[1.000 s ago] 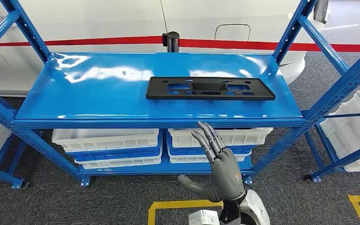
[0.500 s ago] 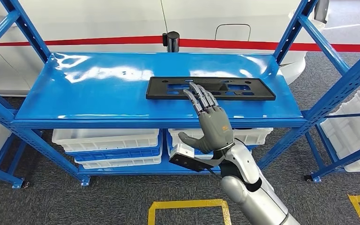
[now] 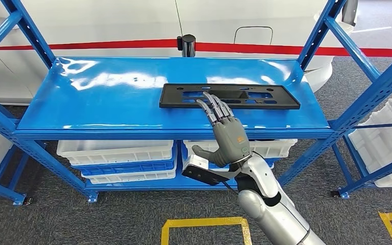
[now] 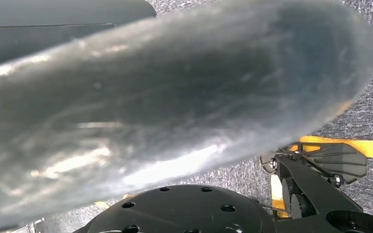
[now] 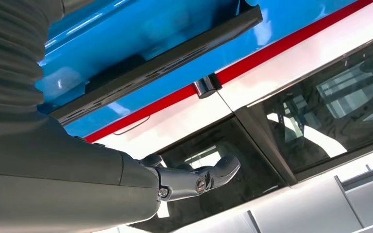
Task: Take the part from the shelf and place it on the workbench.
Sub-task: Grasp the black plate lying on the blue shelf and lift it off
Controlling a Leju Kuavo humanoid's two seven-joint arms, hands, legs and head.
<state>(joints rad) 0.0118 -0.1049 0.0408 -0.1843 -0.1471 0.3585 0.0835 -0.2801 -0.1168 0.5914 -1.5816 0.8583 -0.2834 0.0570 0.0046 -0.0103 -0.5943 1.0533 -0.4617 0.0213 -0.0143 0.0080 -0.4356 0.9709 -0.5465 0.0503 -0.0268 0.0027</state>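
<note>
Early stage: nothing is gripped yet. The part, a flat black plate, lies on the blue shelf, at about 3 o'clock from shelf centre. The right hand is held open, fingers apart, fingertips over the part's near edge; contact cannot be told. The left hand's state cannot be told. Grasp, lift and placing on the counter are all left.

Shelf glossy blue, white glare patches. Part matte black. Right hand dark grey, small orange mark on back; arm silver. Bins below white, blue bands. Floor grey speckled carpet, yellow tape lines. Vehicle behind white, barrier belt red.
</note>
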